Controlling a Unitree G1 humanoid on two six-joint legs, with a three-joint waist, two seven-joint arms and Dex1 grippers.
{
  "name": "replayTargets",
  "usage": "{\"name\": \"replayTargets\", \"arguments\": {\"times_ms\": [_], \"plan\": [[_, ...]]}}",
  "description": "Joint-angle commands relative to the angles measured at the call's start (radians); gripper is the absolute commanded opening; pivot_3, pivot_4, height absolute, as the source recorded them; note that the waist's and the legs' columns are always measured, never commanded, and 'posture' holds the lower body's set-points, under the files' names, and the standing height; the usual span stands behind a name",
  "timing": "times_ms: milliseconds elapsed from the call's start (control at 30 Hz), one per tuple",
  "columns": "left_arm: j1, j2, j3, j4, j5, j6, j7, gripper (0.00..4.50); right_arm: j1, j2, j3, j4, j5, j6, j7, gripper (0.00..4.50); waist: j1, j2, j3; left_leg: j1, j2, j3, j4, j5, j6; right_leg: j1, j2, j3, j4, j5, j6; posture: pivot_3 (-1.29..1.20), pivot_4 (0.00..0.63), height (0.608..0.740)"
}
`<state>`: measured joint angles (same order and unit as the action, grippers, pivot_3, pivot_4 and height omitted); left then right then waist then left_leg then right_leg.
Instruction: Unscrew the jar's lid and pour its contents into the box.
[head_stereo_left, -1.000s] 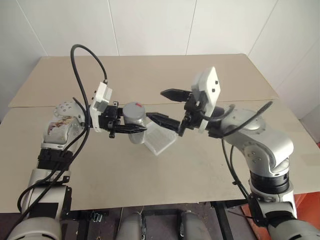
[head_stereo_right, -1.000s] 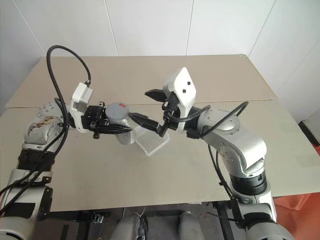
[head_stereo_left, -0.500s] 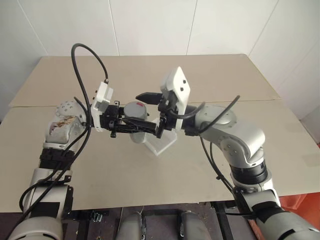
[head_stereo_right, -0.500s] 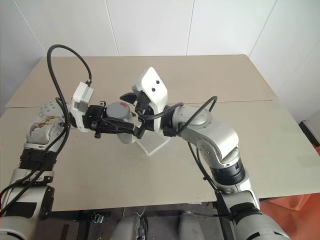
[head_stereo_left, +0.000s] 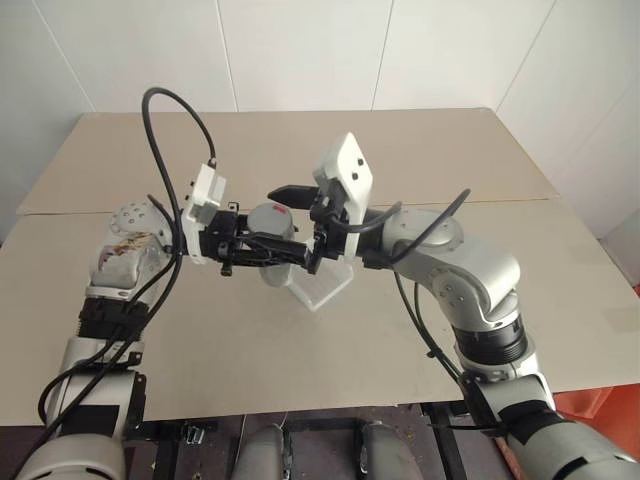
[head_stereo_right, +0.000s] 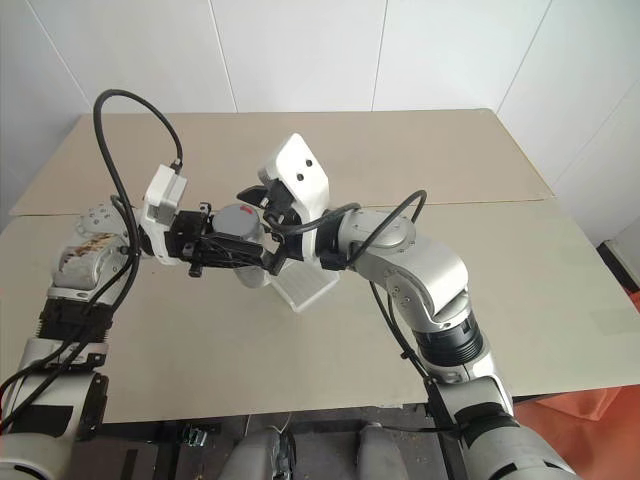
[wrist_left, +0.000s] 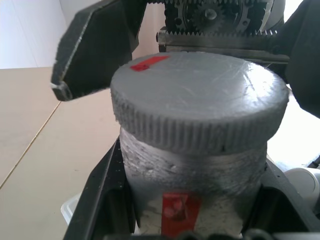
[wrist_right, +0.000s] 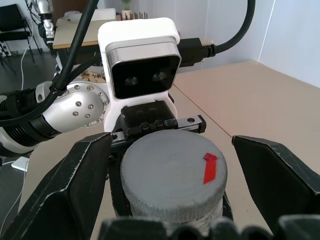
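My left gripper (head_stereo_left: 272, 248) is shut on the body of the jar (wrist_left: 190, 175), a greyish cylinder with a red mark, and holds it upright above the table. The grey ribbed lid (wrist_right: 172, 172) with a red strip sits on top of the jar. From the other side my right gripper (head_stereo_left: 298, 226) stands open and level, one black finger (wrist_right: 65, 195) on each side of the lid, with a gap between finger and lid on both sides. The clear box (head_stereo_left: 325, 285) lies on the table just below and to the right of the jar. The contents are hidden inside the jar.
The beige table (head_stereo_left: 450, 330) stretches out on all sides of the box, with a second board (head_stereo_left: 300, 135) joined on behind it. White walls stand behind the table. A black cable (head_stereo_left: 160, 130) loops above my left arm.
My right gripper has swung left from beside the box to the jar and now straddles the lid, still open. The left gripper and the jar have kept still.
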<state>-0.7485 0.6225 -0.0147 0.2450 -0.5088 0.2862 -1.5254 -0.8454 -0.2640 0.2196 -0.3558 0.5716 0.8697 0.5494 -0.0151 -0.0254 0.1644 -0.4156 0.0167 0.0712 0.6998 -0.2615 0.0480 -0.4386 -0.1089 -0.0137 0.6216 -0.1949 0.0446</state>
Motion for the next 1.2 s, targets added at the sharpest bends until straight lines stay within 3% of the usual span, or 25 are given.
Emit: {"name": "replayTargets", "arguments": {"times_ms": [33, 1200], "plan": [[-0.012, 0.012, 0.015, -0.032, -0.006, -0.01, -0.006, 2.04, -0.014, -0.004, -0.025, -0.019, -0.003, -0.011, 0.002, 4.48, 0.0, 0.0, 0.0, 0.0, 0.0, 0.0, 0.0, 0.0, 0.0, 0.0, 0.0, 0.0, 0.0, 0.0, 0.0, 0.0, 0.15, 0.74], [-0.019, 0.028, 0.011, -0.025, -0.008, -0.008, -0.02, 2.04, 0.072, -0.148, -0.123, -0.083, 0.041, -0.004, 0.007, 4.48, 0.001, 0.0, 0.0, 0.0, 0.0, 0.0, 0.0, 0.0, 0.0, 0.0, 0.0, 0.0, 0.0, 0.0, 0.0, 0.0, 0.15, 0.74]]}}
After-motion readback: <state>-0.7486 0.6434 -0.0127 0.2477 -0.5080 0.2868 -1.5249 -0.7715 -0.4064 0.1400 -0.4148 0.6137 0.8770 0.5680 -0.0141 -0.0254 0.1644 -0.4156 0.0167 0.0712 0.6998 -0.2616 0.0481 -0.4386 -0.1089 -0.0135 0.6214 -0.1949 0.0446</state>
